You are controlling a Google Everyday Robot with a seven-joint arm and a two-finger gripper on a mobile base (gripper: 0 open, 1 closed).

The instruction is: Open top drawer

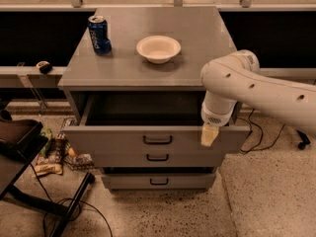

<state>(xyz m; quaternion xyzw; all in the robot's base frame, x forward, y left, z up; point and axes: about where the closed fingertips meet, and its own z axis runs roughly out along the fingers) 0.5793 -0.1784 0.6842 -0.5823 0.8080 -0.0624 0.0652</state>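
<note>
The top drawer (108, 140) of the grey cabinet stands pulled out, its deep grey interior (148, 110) showing and empty as far as I see. Its black bar handle (157, 139) sits at the centre of the front. My gripper (209, 134) hangs from the white arm (256, 85) at the right end of the drawer front, its cream tip over the front's top edge, well right of the handle. Two shorter drawers, the middle one (157, 157) and the bottom one (159, 181), sit below, the bottom one partly out.
On the cabinet top (197, 43) stand a blue soda can (99, 34) at the left and a white bowl (158, 48) in the middle. A dark chair or stand (19, 147) and snack packets (49, 157) lie on the floor at the left. Cables (261, 137) trail on the right.
</note>
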